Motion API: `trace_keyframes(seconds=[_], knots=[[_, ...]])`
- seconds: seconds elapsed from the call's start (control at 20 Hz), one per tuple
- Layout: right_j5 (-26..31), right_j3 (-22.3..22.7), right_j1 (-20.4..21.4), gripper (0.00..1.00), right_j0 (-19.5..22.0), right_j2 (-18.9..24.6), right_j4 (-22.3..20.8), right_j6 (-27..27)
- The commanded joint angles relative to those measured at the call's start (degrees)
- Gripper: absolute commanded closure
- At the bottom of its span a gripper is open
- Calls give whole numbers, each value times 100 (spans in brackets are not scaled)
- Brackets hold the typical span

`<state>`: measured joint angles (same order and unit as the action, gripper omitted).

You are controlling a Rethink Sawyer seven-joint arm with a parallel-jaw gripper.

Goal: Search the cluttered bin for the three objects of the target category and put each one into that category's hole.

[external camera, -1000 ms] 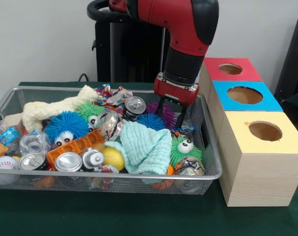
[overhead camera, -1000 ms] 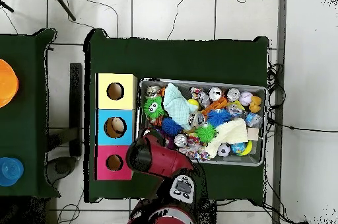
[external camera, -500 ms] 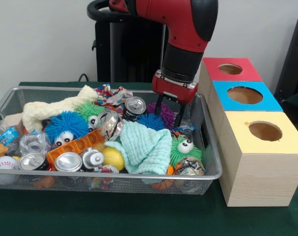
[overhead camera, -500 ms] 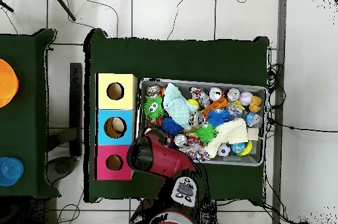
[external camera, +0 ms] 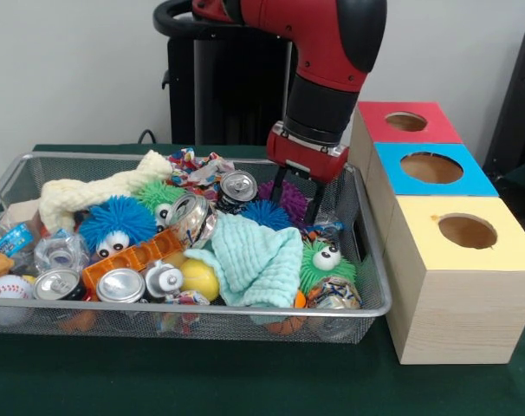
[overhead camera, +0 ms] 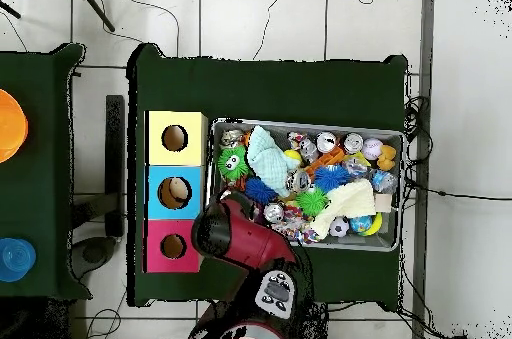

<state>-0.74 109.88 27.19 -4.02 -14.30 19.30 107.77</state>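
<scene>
My gripper hangs open over the right back corner of the wire bin, with nothing between its dark fingers. Just beneath it lie a purple fuzzy ball and a small blue fuzzy ball. A green fuzzy creature with eyes sits nearer the front right. A big blue fuzzy creature and another green one lie further left. In the overhead view the red arm hides the gripper at the bin's lower left corner.
Three wooden boxes stand beside the bin, topped red, blue and yellow, each with a round hole. The bin also holds several cans, a mint cloth, a cream plush bone, a yellow ball and an orange block.
The gripper has risen a little and drifted slightly left above the purple ball. It stays open. The bin's contents have not moved.
</scene>
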Motion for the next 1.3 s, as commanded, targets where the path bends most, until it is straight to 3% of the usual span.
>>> trace_keyframes(seconds=[0.05,0.7,1.3], knots=[[-196,270,-174,0,124,314,557,1768],[-983,698,-257,0,275,644,1057,2340],[-180,500,-164,0,-160,357,1146,2094]])
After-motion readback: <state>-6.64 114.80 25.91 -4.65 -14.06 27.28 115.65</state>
